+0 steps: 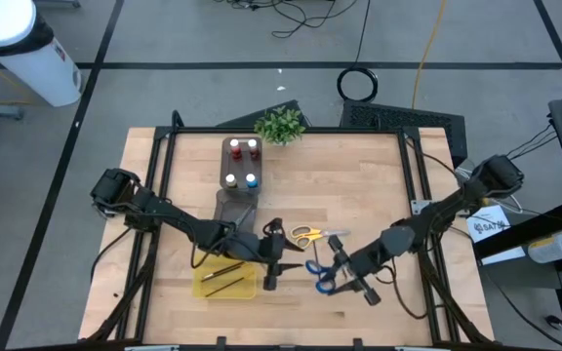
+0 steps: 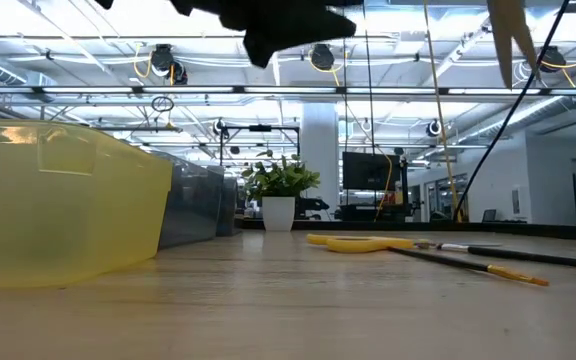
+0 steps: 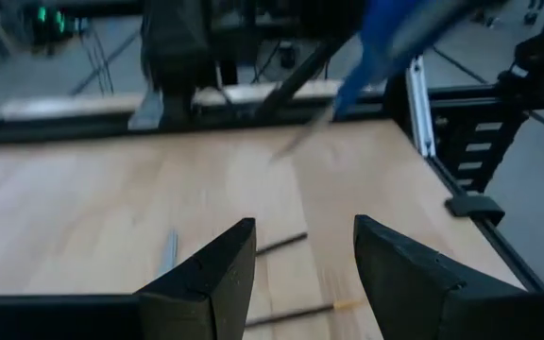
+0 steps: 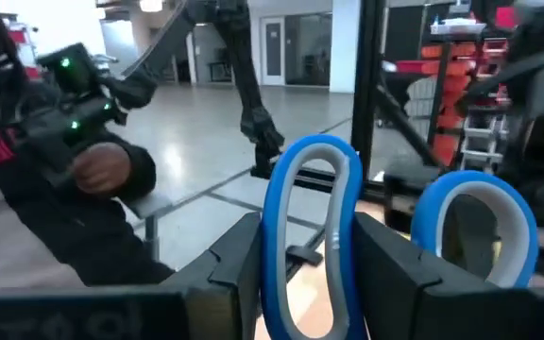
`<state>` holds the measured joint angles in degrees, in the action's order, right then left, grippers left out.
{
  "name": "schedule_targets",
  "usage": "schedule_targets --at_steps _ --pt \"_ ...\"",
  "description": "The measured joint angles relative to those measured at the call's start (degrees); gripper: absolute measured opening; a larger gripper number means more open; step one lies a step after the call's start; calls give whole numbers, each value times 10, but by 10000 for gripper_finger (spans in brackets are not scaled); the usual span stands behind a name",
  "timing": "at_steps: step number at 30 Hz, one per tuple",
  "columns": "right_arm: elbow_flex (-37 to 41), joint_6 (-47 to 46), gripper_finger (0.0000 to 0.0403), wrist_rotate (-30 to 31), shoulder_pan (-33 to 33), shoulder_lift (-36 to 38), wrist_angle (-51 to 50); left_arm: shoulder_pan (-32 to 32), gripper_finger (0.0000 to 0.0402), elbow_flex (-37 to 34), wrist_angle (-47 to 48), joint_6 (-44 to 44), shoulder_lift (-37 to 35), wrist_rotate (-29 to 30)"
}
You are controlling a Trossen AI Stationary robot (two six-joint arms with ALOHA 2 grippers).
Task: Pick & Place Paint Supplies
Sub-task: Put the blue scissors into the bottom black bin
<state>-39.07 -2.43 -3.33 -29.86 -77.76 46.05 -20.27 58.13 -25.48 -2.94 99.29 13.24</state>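
Observation:
My right gripper (image 1: 341, 265) hovers over the table's near middle, shut on the blue-handled scissors (image 1: 321, 277). My left gripper (image 1: 270, 265) is open beside the yellow tray (image 1: 203, 290), above thin dark brushes (image 3: 281, 244) that lie flat on the wood. In its wrist view the fingers (image 3: 300, 227) stand apart with nothing between them. Yellow-handled scissors (image 1: 312, 234) lie flat just beyond both grippers. Two more brushes (image 1: 220, 276) rest in the yellow tray. Red-capped and blue-capped bottles (image 1: 242, 164) stand in the dark organiser tray. My right gripper pinches one blue handle loop (image 4: 277, 236) of the scissors between its two fingers. The second loop (image 4: 475, 222) stands free beside one finger (image 4: 395, 274). The scissors are lifted clear of the table, and their blade (image 3: 296, 144) slants down in the left wrist view.
A small potted plant (image 1: 279, 125) stands at the far edge behind the organiser tray (image 1: 227, 200). A black frame (image 1: 427, 185) borders the table. A person (image 4: 55, 189) holding a device shows beyond the table in the right wrist view. Bare wood lies on the far right.

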Motion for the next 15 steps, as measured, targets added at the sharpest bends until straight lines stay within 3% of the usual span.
schedule_targets --at_steps 6,15 --pt "0 4 120 2 6 -41 37 -5 191 0 -73 84 0 -13" --pt "0 3 120 2 23 -93 101 2 191 0 -107 88 0 -13"
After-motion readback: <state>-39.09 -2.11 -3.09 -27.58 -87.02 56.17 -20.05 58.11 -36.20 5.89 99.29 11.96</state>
